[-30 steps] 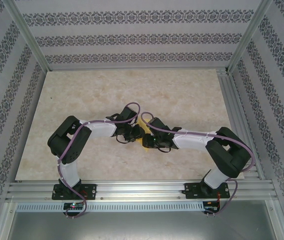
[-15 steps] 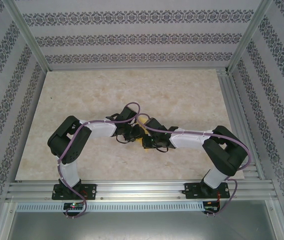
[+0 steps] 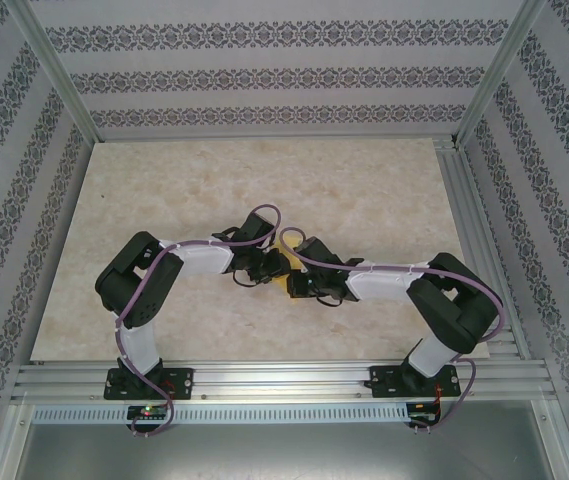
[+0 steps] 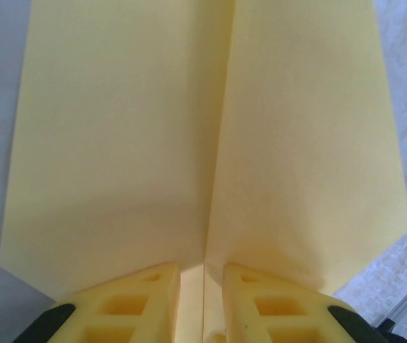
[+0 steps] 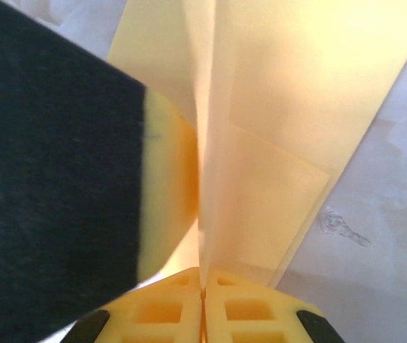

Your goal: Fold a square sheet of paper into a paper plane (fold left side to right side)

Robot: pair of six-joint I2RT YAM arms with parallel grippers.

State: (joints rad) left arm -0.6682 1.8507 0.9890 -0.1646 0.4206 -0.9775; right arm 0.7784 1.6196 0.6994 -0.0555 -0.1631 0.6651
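Note:
The yellow sheet of paper [image 4: 117, 143] is folded along a centre crease, with two flaps spreading out to either side. From above a little of the sheet [image 3: 286, 243] shows between the two wrists at mid-table. My left gripper [image 4: 202, 268] stands narrowly open. The crease runs down the gap between its fingers [image 4: 153, 286] and touches neither. My right gripper [image 5: 203, 275] is shut on the paper's folded edge, and the paper [image 5: 275, 107] rises upright from its closed tips. The two grippers, left [image 3: 269, 265] and right [image 3: 299, 283], sit close together.
The left gripper's dark body [image 5: 53, 179] and one of its yellow fingers [image 5: 167, 186] crowd the left of the right wrist view, right beside the paper. The pale marbled tabletop [image 3: 364, 190] is bounded by aluminium rails [image 3: 284, 380] and patterned walls.
The right gripper's jaws have closed onto the paper's fold, and its forearm has shifted slightly. The left arm and gripper have stayed still.

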